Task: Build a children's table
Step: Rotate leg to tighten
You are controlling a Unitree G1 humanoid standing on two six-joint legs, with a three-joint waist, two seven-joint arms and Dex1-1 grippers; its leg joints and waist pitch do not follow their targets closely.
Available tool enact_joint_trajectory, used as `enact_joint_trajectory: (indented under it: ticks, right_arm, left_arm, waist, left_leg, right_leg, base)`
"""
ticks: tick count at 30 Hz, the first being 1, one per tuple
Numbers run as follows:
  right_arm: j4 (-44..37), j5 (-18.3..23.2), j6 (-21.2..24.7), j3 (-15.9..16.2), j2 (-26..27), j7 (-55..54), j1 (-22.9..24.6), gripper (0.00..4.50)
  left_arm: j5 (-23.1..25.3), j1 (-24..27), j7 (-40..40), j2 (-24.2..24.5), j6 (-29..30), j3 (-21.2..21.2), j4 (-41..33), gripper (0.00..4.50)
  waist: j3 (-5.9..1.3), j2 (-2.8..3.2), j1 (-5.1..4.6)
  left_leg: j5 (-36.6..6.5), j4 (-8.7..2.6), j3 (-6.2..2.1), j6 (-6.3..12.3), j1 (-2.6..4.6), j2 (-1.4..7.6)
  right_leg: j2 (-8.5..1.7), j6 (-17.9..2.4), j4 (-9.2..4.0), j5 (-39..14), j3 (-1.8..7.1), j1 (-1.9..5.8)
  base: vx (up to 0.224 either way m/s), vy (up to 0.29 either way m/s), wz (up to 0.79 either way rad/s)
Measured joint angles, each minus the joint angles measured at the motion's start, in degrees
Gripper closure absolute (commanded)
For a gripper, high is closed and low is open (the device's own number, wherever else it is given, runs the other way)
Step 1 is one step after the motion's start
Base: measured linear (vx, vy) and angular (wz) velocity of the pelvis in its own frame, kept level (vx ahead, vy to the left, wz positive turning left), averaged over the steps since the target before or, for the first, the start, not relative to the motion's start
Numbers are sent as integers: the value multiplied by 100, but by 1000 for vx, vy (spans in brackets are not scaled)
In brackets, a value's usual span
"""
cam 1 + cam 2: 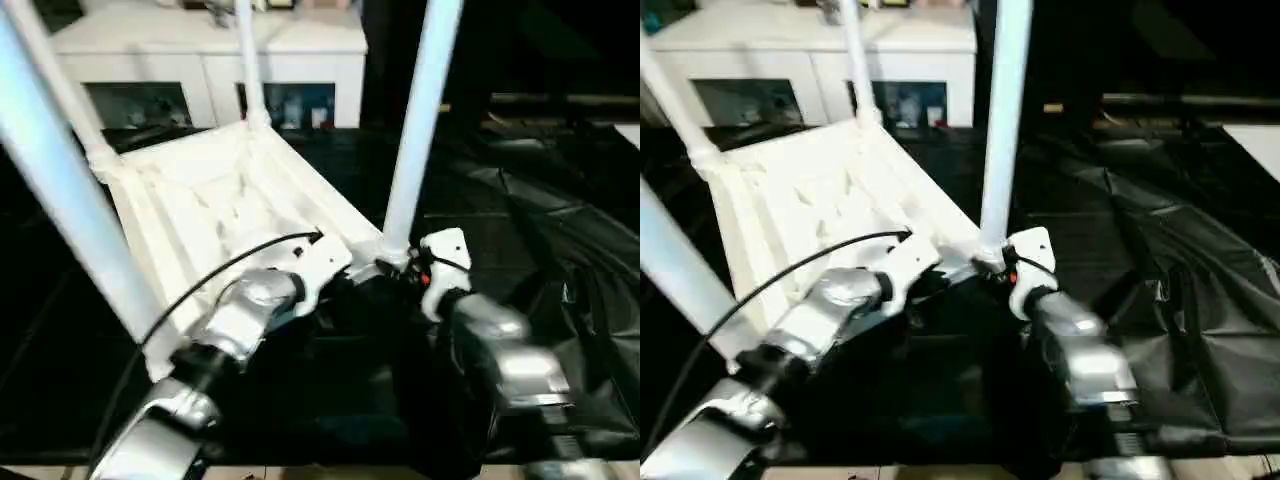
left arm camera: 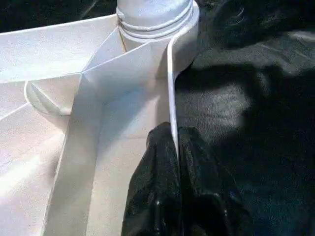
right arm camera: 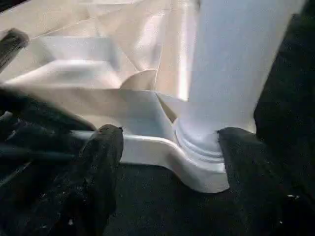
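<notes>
The white children's table lies upside down on black cloth, its ribbed underside (image 1: 200, 200) facing up and its legs standing up from the corners. The nearest right leg (image 1: 420, 120) rises from its corner socket (image 3: 199, 167). My left gripper (image 2: 175, 135) is shut on the thin rim wall (image 2: 171, 88) of the tabletop, just short of that corner. My right gripper (image 3: 170, 132) is open, its black fingers (image 3: 103, 152) straddling the same socket at the foot of the leg; one finger touches the socket.
A white cabinet (image 1: 200, 50) with glass-fronted compartments stands behind the table. Crumpled black sheeting (image 1: 540, 230) covers the floor to the right. Another table leg (image 1: 60, 200) crosses the near left of the head view.
</notes>
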Motion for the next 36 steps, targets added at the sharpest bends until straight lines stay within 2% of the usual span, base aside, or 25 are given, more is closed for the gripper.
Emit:
enact_joint_trajectory:
  ticks: [4,11,13,19,26,30,36]
  right_arm:
    - [1,47,-190,6,-700,853,38,132]
    - [11,245,-321,-107,-1331,1691,34,132]
    - [-1,259,-349,-42,-1455,1996,65,132]
    - [-77,246,-376,355,-1313,2264,242,132]
    - [147,0,-709,540,-996,2046,-1,132]
    - [274,-21,-726,563,-924,1974,-30,132]
    - [286,-18,-740,557,-935,1982,-30,196]
  left_arm:
    - [-89,208,-503,315,-156,-58,-349,450]
    - [-353,555,-1348,801,-368,-144,-883,450]
    - [-434,650,-1592,913,-350,-161,-1040,450]
    - [-469,718,-1798,963,-340,-208,-1154,450]
    - [-483,710,-1824,955,-300,-227,-1155,450]
    - [-484,708,-1863,956,-299,-234,-1167,450]
    - [-485,710,-1876,967,-298,-231,-1167,450]
  waist:
    - [0,4,70]
    - [13,-16,146]
    - [13,-16,151]
    - [13,-13,147]
    - [13,-13,143]
    - [12,-12,154]
    - [13,-13,150]
  left_leg:
    - [14,7,0,23,-16,5]
    - [7,20,5,44,-25,5]
    - [3,24,6,50,-29,5]
    - [2,48,5,52,-33,7]
    - [-16,65,5,27,-35,7]
    - [-4,69,5,61,-40,7]
    - [-4,81,4,61,-41,7]
  right_leg:
    - [0,-2,-1,-22,-11,-9]
    - [-3,-11,-2,-39,-11,-10]
    - [-4,-12,-2,-41,-11,-10]
    - [-7,-14,12,-40,-12,-10]
    - [-9,-17,17,-37,-11,-5]
    - [-9,-17,17,-38,-11,-5]
    - [-10,-17,28,-38,-11,-5]
  base:
    - [0,0,0]
    - [0,0,0]
    - [0,0,0]
    - [0,0,0]
    - [0,0,0]
    - [0,0,0]
    - [0,0,0]
